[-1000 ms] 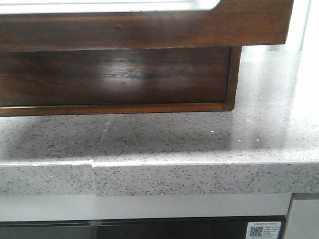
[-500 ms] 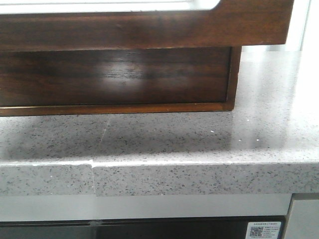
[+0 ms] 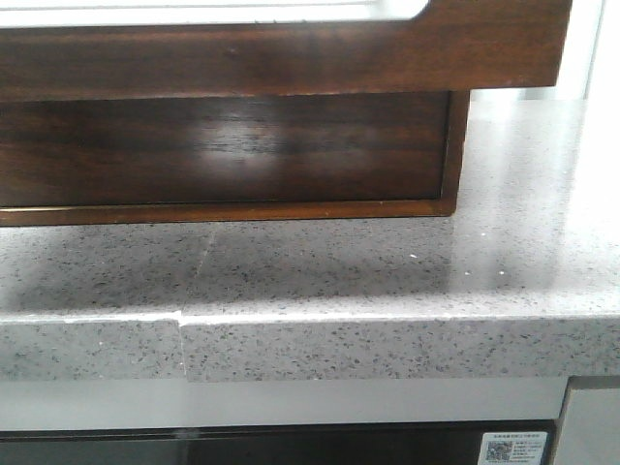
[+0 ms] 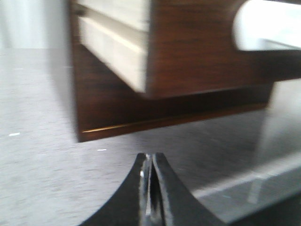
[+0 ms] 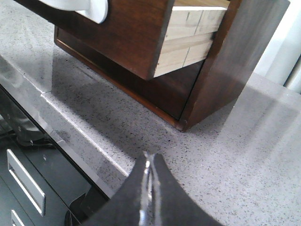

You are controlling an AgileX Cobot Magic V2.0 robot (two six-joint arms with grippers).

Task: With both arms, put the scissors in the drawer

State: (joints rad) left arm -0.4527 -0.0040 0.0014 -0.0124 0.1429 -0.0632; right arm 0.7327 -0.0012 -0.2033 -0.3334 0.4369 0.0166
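The drawer stands pulled out of its cabinet, at twelve o'clock over the counter, probably so something can be dropped in. Both the left gripper and the right gripper have their fingers pressed together, holding nothing, hovering over the counter. The scissors are not visible anywhere.

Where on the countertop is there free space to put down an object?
The grey speckled countertop is bare between the cabinet base and its front edge, and again right of the cabinet. The pulled-out drawer overhangs the strip nearest the base, so headroom is tight there.
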